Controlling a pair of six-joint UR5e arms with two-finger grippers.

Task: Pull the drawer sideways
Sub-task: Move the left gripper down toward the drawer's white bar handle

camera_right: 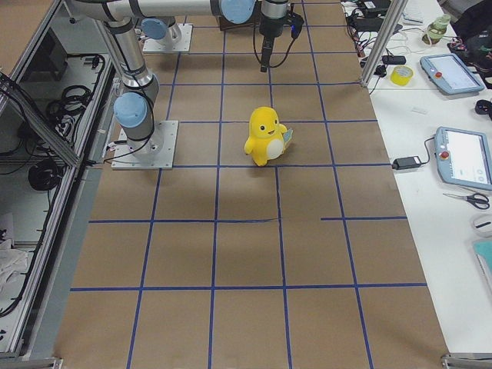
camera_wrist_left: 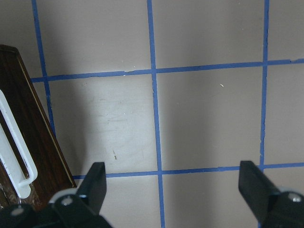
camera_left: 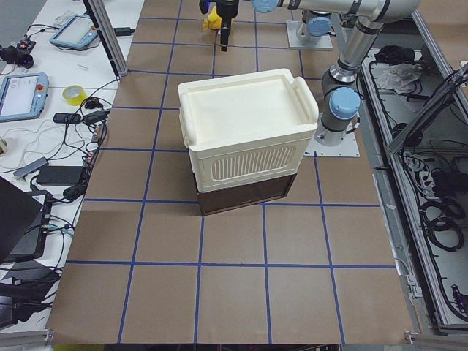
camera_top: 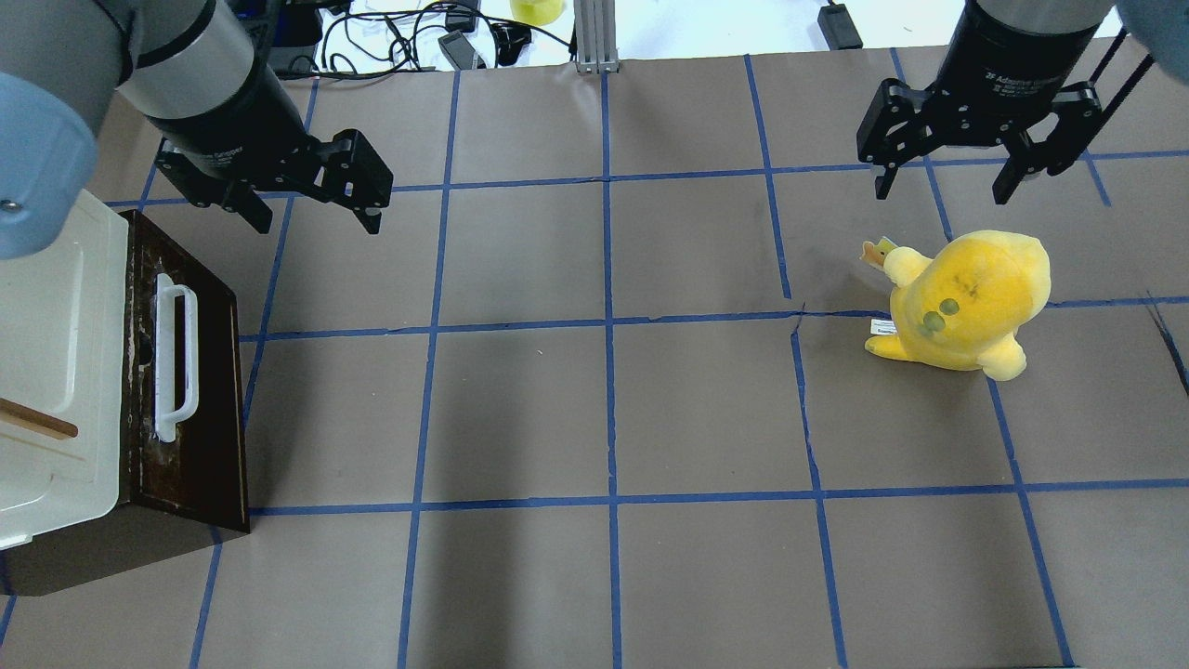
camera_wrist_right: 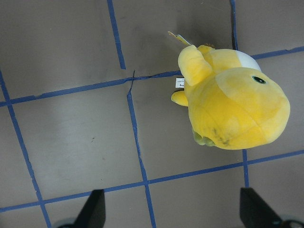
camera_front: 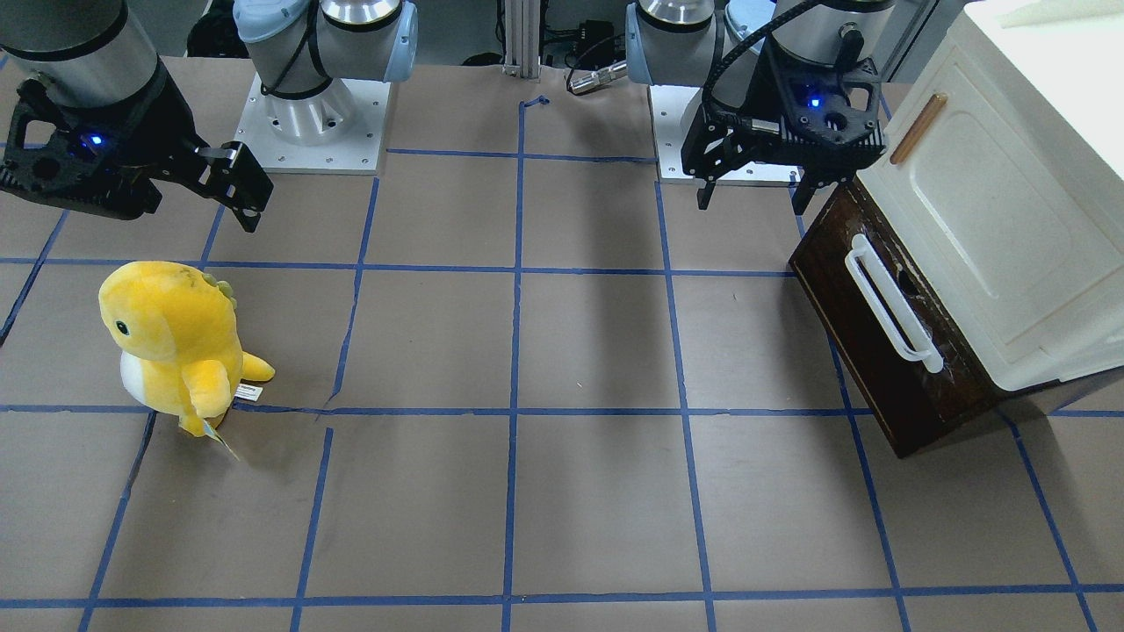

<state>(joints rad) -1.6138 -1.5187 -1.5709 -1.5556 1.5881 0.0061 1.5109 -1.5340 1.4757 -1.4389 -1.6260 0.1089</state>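
Observation:
The drawer (camera_front: pixel 878 351) has a dark brown wooden front and a long white bar handle (camera_front: pixel 891 303). It sits at the bottom of a cream cabinet (camera_front: pixel 992 219) and looks pushed in. In the overhead view the drawer (camera_top: pixel 209 372) is at the far left, and its handle (camera_top: pixel 175 362) faces the table's middle. My left gripper (camera_top: pixel 319 226) is open and empty, hovering just beyond the drawer's far end. It also shows in the front view (camera_front: pixel 751 206). The left wrist view shows the drawer (camera_wrist_left: pixel 28 123) and handle (camera_wrist_left: pixel 14 147) at its left edge. My right gripper (camera_top: pixel 940 195) is open and empty.
A yellow plush toy (camera_top: pixel 966 302) stands on the right side, just in front of my right gripper, and also shows in the right wrist view (camera_wrist_right: pixel 232 102). The cabinet door above the drawer has a small wooden handle (camera_front: pixel 918 127). Brown paper with blue tape lines covers the table (camera_top: pixel 604 418).

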